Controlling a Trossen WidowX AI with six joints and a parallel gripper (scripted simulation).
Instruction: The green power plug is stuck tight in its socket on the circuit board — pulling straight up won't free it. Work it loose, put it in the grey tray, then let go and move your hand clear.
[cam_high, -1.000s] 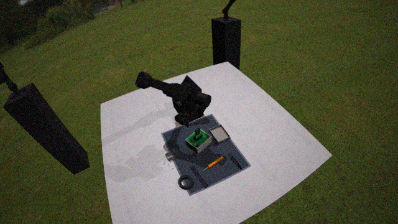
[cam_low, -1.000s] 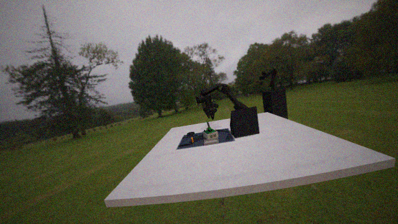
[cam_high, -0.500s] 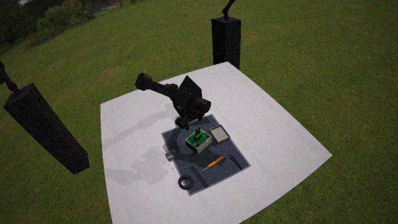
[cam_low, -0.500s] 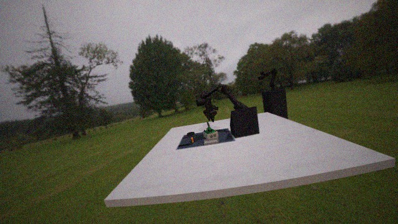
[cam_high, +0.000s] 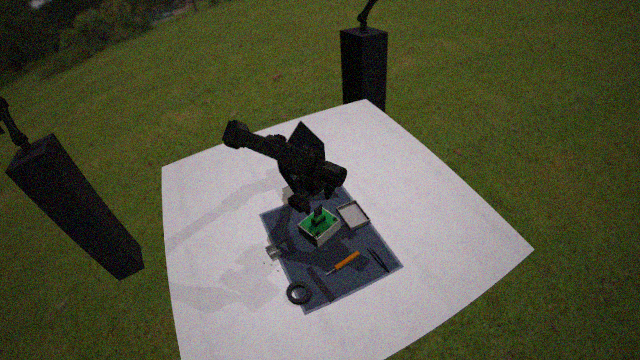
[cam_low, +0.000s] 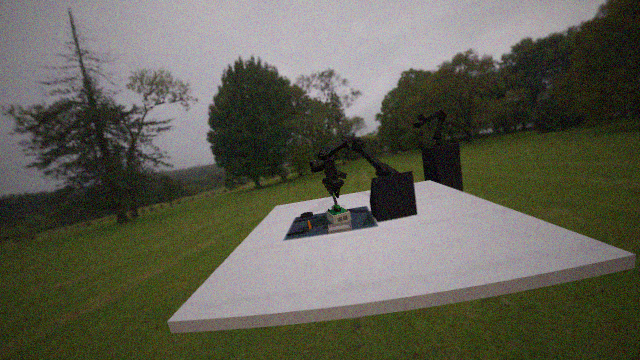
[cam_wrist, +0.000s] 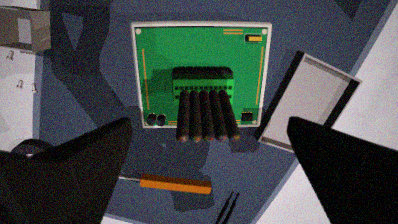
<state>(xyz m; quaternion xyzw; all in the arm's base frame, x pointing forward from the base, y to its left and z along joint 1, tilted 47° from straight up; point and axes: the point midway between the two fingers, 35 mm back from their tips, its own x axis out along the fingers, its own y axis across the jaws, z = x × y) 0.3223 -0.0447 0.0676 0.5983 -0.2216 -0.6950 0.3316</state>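
Grass (cam_high: 500, 125) (cam_low: 550, 175) and trees (cam_low: 255, 120) lie beyond the pale tabletop (cam_high: 430, 215) (cam_low: 400, 270). On the dark blue mat (cam_high: 297, 267) (cam_low: 362, 217) (cam_wrist: 235, 172), I observe the plug (cam_high: 318, 217) (cam_low: 336, 207) (cam_wrist: 203, 85) on the board (cam_high: 330, 224) (cam_wrist: 155, 50), its dark wires (cam_wrist: 207, 117) angled toward the near side in my wrist view. I record my fingers (cam_high: 299, 202) (cam_low: 334, 189) as open, holding nothing, above the board. In that wrist view, the tray (cam_high: 353, 215) (cam_wrist: 312, 95) is just right of the board, with bare floor visible; the screwdriver (cam_high: 347, 261) (cam_low: 309, 224) (cam_wrist: 175, 184) and tweezers (cam_high: 378, 259) (cam_wrist: 227, 210) lie nearer.
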